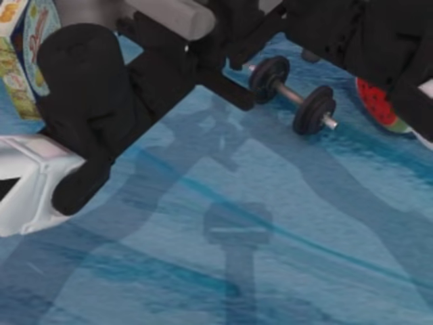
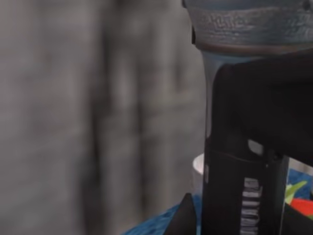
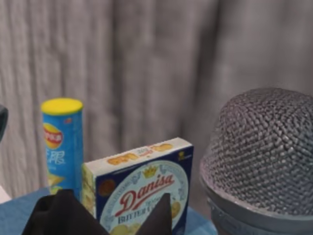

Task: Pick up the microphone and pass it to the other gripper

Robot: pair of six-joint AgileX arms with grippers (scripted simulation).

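The pick-up is judged to be done and the hand-over to be under way but not finished. The microphone (image 2: 244,161) is found off the table (image 1: 304,237), held up in the air near the far middle of the top view, where the two arms meet; there it is hidden by the arms, and only its shadow is cast on the blue cloth below. In the left wrist view its black handle is seen standing upright between the two fingertips of the left gripper (image 2: 239,220), which is taken to be clenched on the handle, with the mesh head above. A black block is seen against the handle just under the head; it is probably part of the other arm, though this cannot be told for sure. In the right wrist view the right gripper (image 3: 102,215) is shown released, its tips spread apart, with a cookie box (image 3: 142,186) and a chips can (image 3: 61,142) seen beyond them; the mesh head is very close beside it, not between its tips. What is left, as judged, is for the handle to be taken by the right gripper and then let go by the left one. The dumbbell (image 1: 292,93) lies on the table untouched.
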